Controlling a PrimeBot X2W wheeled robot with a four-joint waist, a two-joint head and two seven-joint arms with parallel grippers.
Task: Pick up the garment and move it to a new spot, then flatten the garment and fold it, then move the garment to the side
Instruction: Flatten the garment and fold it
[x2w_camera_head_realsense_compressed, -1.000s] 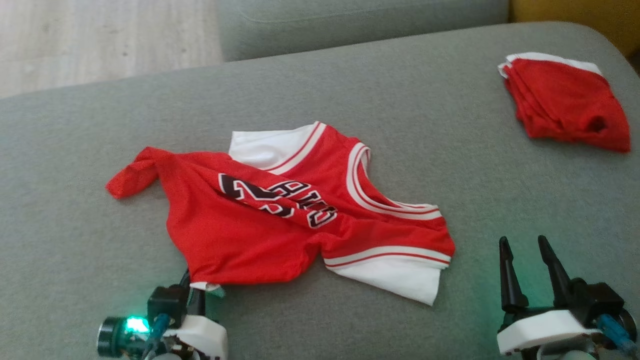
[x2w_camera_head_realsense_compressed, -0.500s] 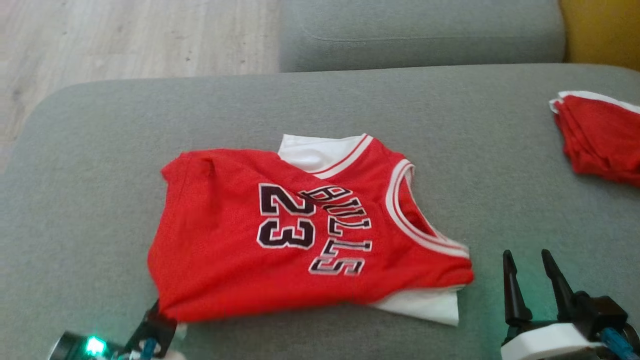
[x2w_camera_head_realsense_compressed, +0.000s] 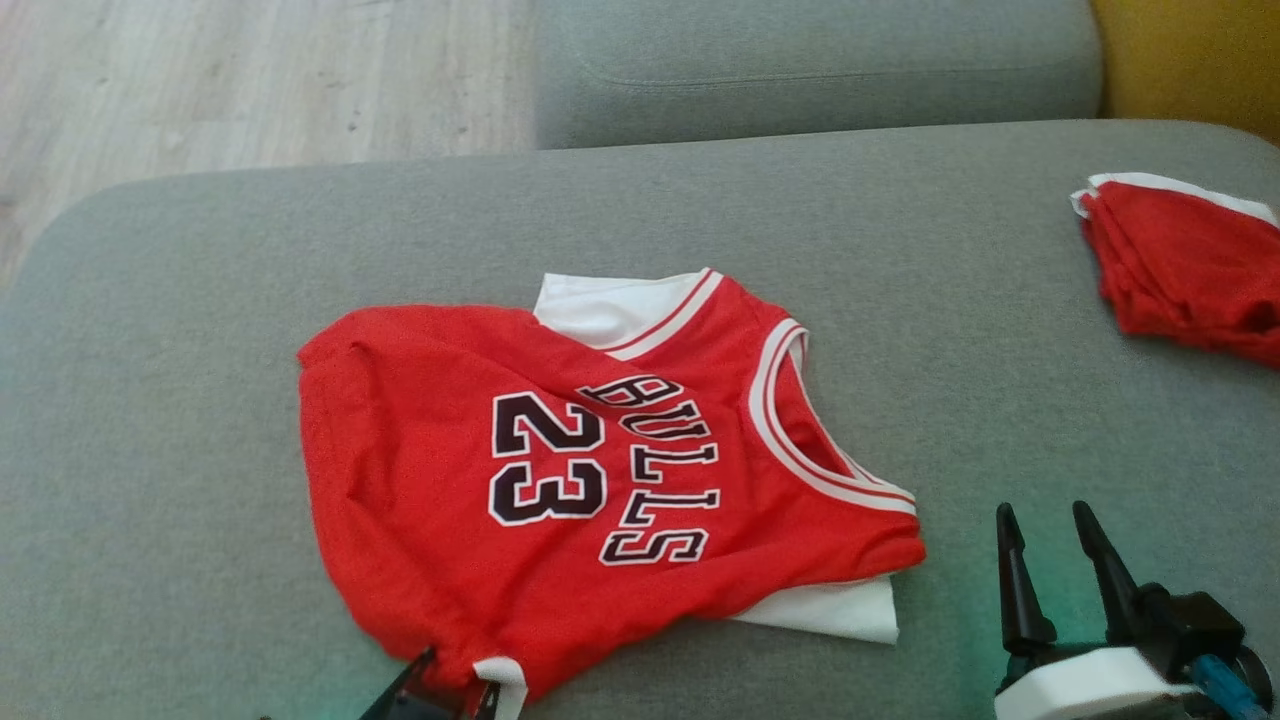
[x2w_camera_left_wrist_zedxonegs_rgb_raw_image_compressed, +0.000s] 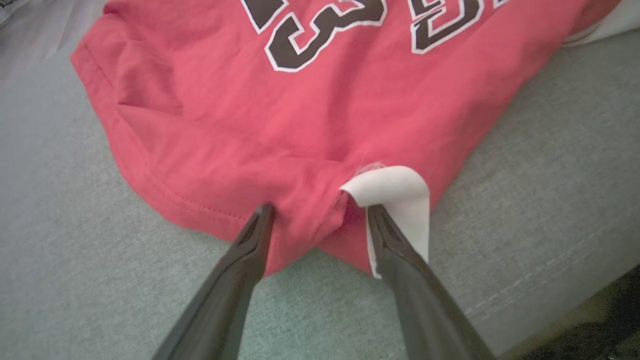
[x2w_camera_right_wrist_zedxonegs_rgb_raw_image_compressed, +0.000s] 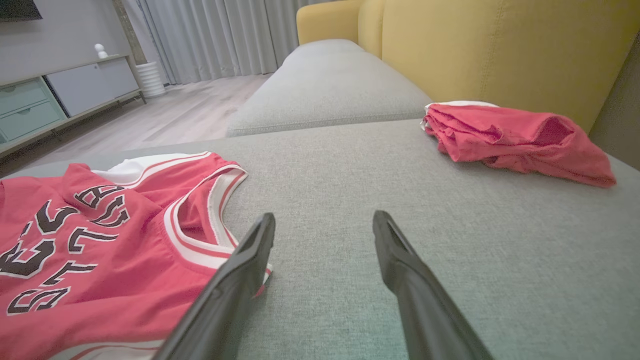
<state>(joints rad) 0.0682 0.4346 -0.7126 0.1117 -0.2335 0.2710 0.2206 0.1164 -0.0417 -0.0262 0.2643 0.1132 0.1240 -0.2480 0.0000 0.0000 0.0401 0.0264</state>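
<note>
1. One broad grey seat cushion (x2w_camera_head_realsense_compressed: 200, 300) carries everything here; a second cushion (x2w_camera_head_realsense_compressed: 800, 70) of the same grey butts against its far edge, a yellow backrest (x2w_camera_right_wrist_zedxonegs_rgb_raw_image_compressed: 500, 50) rises on the robot's right, and pale wooden floor (x2w_camera_head_realsense_compressed: 250, 80) lies beyond the far left corner.
2. The red jersey (x2w_camera_head_realsense_compressed: 430, 560) lies spread near the middle of the seat cushion, lettered side up, reading "BULLS" and "23". Its white-trimmed neck opening points toward the robot's right, and white fabric shows from under it at the far edge and at the near right corner. The left part is rumpled, with soft folds along the hem.
3. A folded red garment (x2w_camera_head_realsense_compressed: 1180, 270) with a white edge sits well apart from the jersey, at the far right of the cushion, close to the backrest.
4. The right gripper (x2w_camera_head_realsense_compressed: 1041, 510) hovers over bare cushion just beside the jersey's near right corner, its fingers spread wide and holding nothing.
5. The left gripper (x2w_camera_left_wrist_zedxonegs_rgb_raw_image_compressed: 321, 209) is at the jersey's near hem — its two fingers stand apart, with a bunched bit of red hem lying between the tips.
6. A small white flap (x2w_camera_left_wrist_zedxonegs_rgb_raw_image_compressed: 395, 187) of fabric curls up from that hem and rests against one of the left fingers.
</note>
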